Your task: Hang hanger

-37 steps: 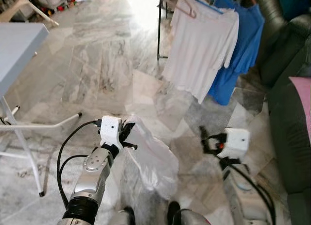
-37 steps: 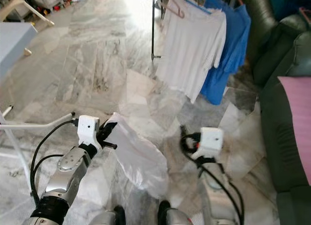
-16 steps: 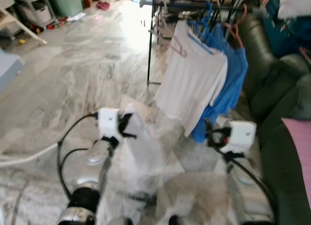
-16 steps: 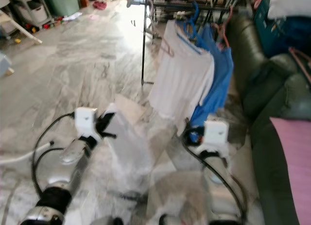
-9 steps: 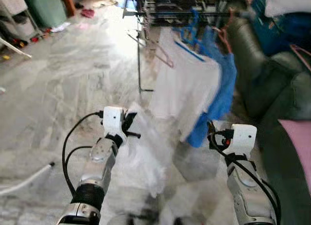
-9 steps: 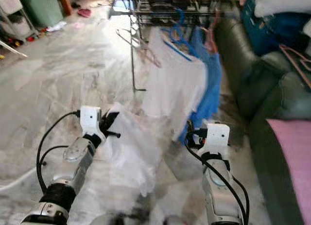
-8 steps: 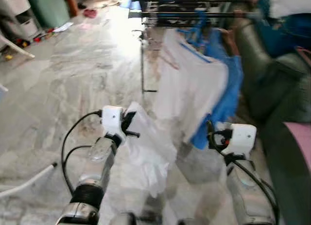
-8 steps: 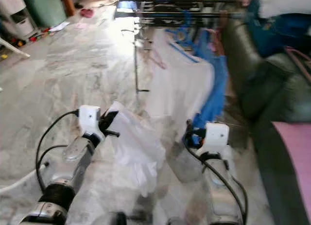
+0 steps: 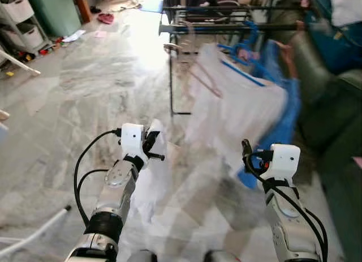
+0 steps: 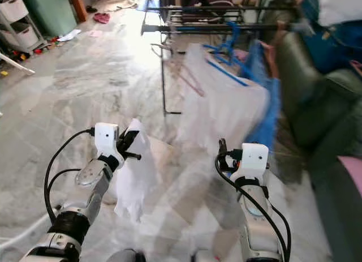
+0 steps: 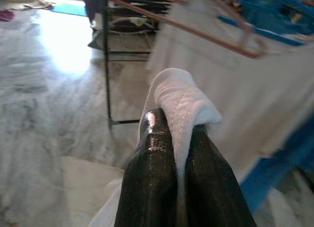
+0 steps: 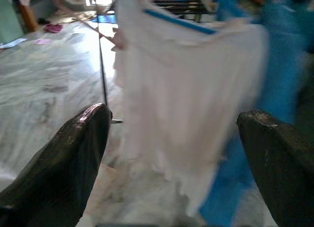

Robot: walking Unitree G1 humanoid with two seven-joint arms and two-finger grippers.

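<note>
The white cloth point(image 10: 133, 177) is hanging long-axis down from the left claw point(image 10: 127, 144), whose fingers point(image 11: 147, 173) are clenched on its top fold. Compared with 2.3 s ago, the camera is facing higher: more of the rack point(image 9: 226, 13) is now showing at the far side, and the grey counter is gone from view. A white shirt point(image 9: 237, 117) and a blue shirt point(image 9: 285, 112) are hanging on the rack, blurred. The right claw point(image 9: 246, 154) is standing released, near the shirts. Open marble floor point(image 9: 85, 98) is lying to the left; a dark sofa point(image 10: 317, 103) is bounding the right.
</note>
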